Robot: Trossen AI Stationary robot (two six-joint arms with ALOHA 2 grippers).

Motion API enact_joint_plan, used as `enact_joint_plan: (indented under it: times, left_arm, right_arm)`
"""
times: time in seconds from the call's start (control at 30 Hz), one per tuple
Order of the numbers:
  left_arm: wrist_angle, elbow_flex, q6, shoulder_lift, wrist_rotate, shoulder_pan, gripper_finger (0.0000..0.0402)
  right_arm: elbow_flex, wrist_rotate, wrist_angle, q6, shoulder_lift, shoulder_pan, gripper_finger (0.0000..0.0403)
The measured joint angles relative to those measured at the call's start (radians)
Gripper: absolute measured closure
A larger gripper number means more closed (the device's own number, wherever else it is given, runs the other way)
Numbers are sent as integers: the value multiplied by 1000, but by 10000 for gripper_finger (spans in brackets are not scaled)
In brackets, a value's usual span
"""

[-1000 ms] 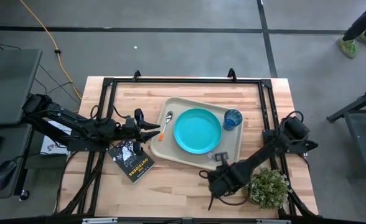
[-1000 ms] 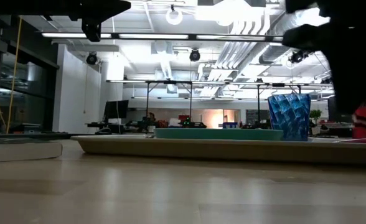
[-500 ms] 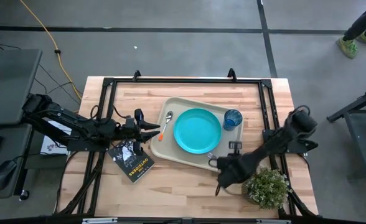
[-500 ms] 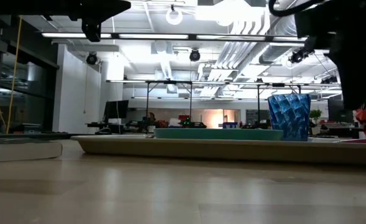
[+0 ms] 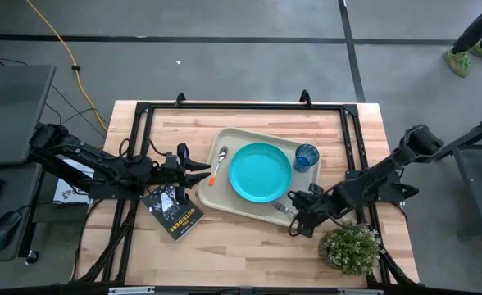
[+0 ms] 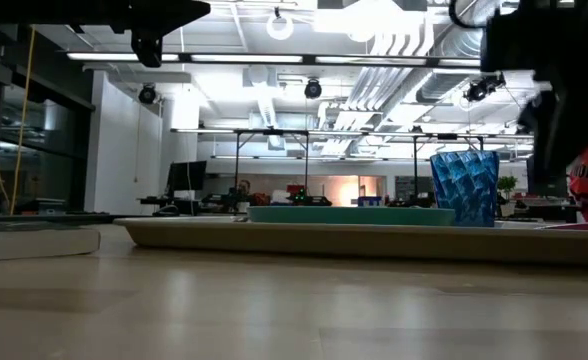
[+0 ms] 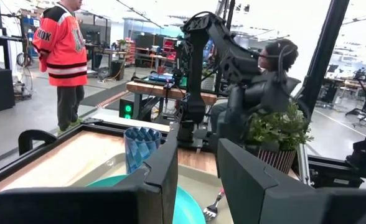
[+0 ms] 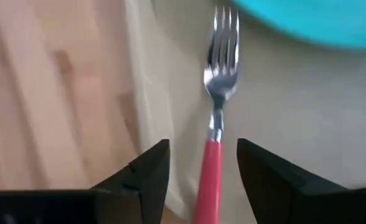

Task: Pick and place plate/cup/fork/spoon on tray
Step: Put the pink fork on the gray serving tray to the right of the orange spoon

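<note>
On the beige tray (image 5: 257, 206) the teal plate (image 5: 261, 172) sits at the centre. The blue cup (image 5: 306, 156) stands at the plate's 3 o'clock, just beside its rim. The orange-handled spoon (image 5: 217, 166) lies at the plate's 9 o'clock, near the tray's edge.

The red-handled fork (image 8: 215, 143) lies at the plate's 5 o'clock, tines on the tray floor pointing toward the plate. Its handle runs back over the rim between the fingers of the right tool (image 5: 304, 215). Those fingers stand apart on either side of the handle and do not touch it.

The left tool (image 5: 198, 170) hovers by the spoon at the tray's 9 o'clock edge, its fingers apart and empty.

All four pieces appear to be placed. Probably only pulling the right arm clear remains.

A dark book (image 5: 174, 211) and a potted plant (image 5: 354, 247) stay on the counter (image 5: 241, 246).
</note>
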Motion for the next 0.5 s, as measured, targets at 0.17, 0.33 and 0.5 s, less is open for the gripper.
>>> enact_joint_plan:
  times: [0.17,0.33,0.5]
  left_arm:
    - [0,0,0,0,0,0,304]
    - [1,0,0,0,0,0,304]
    - [0,0,0,0,0,0,304]
  right_arm:
    - [-36,-32,28,1,40,-12,219]
    - [-35,-35,83,-43,80,-13,219]
    - [-35,-30,69,-62,119,-13,219]
